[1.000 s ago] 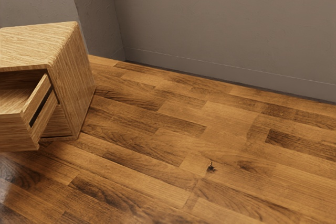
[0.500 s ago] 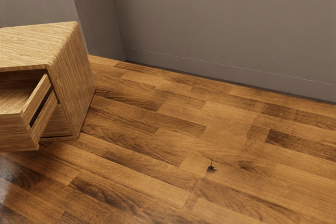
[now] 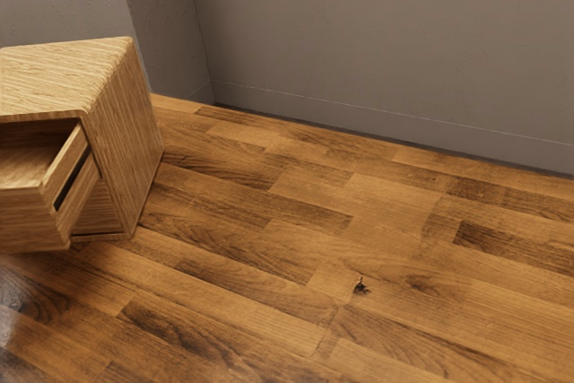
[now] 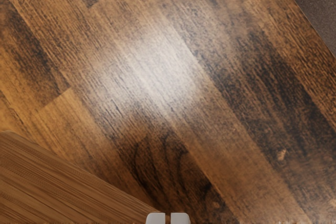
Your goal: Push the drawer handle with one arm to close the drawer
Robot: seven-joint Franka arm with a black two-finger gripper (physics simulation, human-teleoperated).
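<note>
The light wooden cabinet [image 3: 126,141] stands at the exterior view's left edge. Its drawer [image 3: 25,220] juts out, partly open, with a dark slot along its side; I cannot make out a handle. In the wrist view, the two pale fingertips of my gripper [image 4: 168,218] stand side by side, shut with only a thin gap. Right beside them runs the edge of a brown wooden panel [image 4: 63,187]; whether it belongs to the drawer or the cabinet top, I cannot tell.
Wood plank flooring [image 3: 296,248] spreads around the cabinet, with a small dark mark [image 3: 360,287] on it. A grey wall [image 3: 386,42] rises behind. In the wrist view, glare lies on the planks [image 4: 157,72], and a grey surface [image 4: 320,3] shows beyond their edge.
Between the half-second-old picture and now, the drawer has slid slightly inward, toward the cabinet. The cabinet itself has stayed where it was.
</note>
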